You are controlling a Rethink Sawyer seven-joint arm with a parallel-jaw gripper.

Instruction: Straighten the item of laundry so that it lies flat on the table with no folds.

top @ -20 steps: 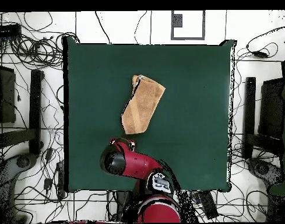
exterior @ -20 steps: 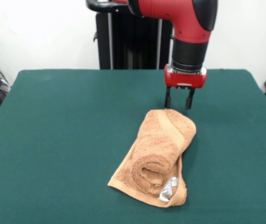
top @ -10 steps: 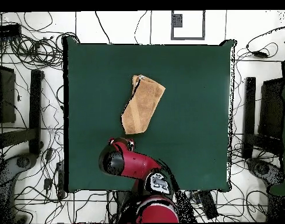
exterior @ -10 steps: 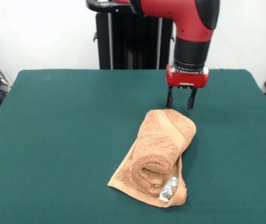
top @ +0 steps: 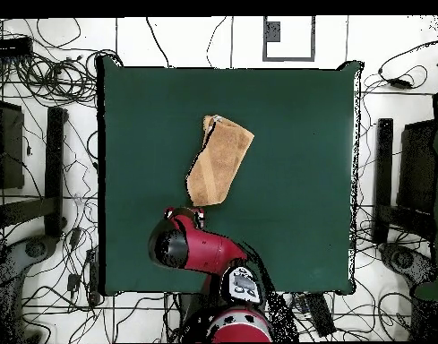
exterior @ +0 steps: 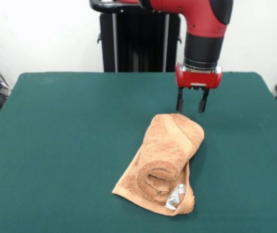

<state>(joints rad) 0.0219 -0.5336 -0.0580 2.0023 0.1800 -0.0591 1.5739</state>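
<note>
The orange-tan towel point(exterior: 165, 160) lies folded and partly rolled on the green table point(exterior: 70, 145), with its white-silver label point(exterior: 176, 196) at the near edge. In the overhead view the towel point(top: 219, 160) sits a little left of the table's middle point(top: 294, 179). My gripper point(exterior: 191, 109) hangs open and empty just beyond the towel's far end, slightly above the cloth. In the overhead view the gripper point(top: 188, 213) is mostly covered by the red arm, just below the towel's lower end.
The black pedestal point(exterior: 138, 43) stands behind the table's far edge. Cables and black stands point(top: 52, 170) lie on the floor around the table.
The gripper has drifted a little to the right in the front view and risen slightly. The towel has not moved.
</note>
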